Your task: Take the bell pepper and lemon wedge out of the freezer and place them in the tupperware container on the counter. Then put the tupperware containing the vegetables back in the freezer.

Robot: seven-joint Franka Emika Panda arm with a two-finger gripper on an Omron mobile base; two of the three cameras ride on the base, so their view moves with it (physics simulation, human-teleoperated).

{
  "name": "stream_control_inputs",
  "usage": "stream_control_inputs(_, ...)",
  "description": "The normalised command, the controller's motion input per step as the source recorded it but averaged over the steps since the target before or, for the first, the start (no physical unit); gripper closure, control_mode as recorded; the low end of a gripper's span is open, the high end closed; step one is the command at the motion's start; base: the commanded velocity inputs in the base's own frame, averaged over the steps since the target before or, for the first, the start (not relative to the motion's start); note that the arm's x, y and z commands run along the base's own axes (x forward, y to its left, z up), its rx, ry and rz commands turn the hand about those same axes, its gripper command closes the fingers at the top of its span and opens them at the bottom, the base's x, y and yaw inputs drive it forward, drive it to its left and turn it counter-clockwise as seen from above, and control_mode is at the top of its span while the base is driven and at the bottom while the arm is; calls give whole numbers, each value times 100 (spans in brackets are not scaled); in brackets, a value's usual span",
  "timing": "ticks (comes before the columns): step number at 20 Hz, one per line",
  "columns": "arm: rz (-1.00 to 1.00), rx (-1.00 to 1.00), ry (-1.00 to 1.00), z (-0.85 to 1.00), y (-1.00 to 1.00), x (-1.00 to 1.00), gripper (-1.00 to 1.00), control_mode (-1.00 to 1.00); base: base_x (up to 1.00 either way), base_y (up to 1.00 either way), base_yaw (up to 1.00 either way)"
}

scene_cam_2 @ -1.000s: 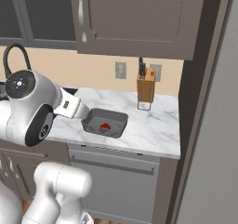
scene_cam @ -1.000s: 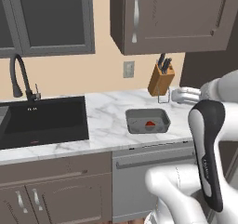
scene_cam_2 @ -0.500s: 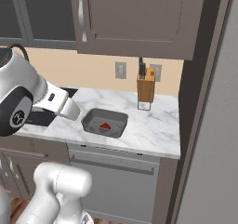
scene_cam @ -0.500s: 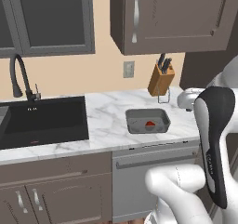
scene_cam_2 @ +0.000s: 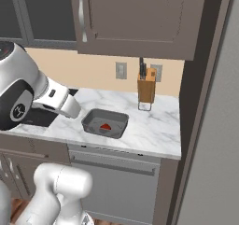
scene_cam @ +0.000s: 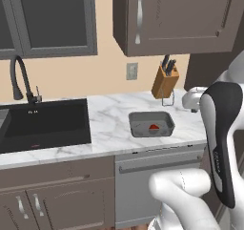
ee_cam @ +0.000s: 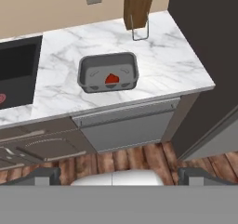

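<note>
My claw (ee_cam: 118,174) stands with its jaws fully apart and nothing between them, its two dark fingertips (ee_cam: 44,175) rising at the bottom of the hand view. It is held high and well back from the counter (ee_cam: 176,56), looking down on it.

Below it sits the tupperware container (ee_cam: 108,72), flat on the marble between the black sink (ee_cam: 16,69) and the knife block (ee_cam: 138,4). The bell pepper (ee_cam: 111,79) lies inside the container, near its middle. I cannot make out the lemon wedge in any view (too small to tell, or not there).

Risks from here, as I judge them:
1. Carrying the container off without the wedge leaves the task incomplete; confirm its contents first.
2. The container walls are low and thin. A grip on one rim may tilt the tray and let the pepper roll out.
3. A fast descent from this height could strike the knife block or push the tray toward the counter edge.

Orientation: the container's long axis runs parallel to the counter's front edge, open side up. A grip across a short wall therefore suits the jaws best.

The freezer (scene_cam_2: 212,140) wall shows as a pale grey slab at the right of the right base view.
</note>
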Motion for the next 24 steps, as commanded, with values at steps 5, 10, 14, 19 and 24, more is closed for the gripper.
stream_control_inputs(5, 0, 0, 0, 0, 0, 0, -100, -100, 0, 0, 0)
stream_control_inputs(10, 0, 0, 0, 0, 0, 0, -100, 100, 0, 0, 0)
stream_control_inputs(14, 0, 0, 0, 0, 0, 0, -100, 100, -58, -6, 1)
stream_control_inputs(19, 0, 0, 0, 0, 0, 0, -100, 100, -100, -57, 6)
stream_control_inputs(24, 0, 0, 0, 0, 0, 0, -100, 100, -100, -82, 5)
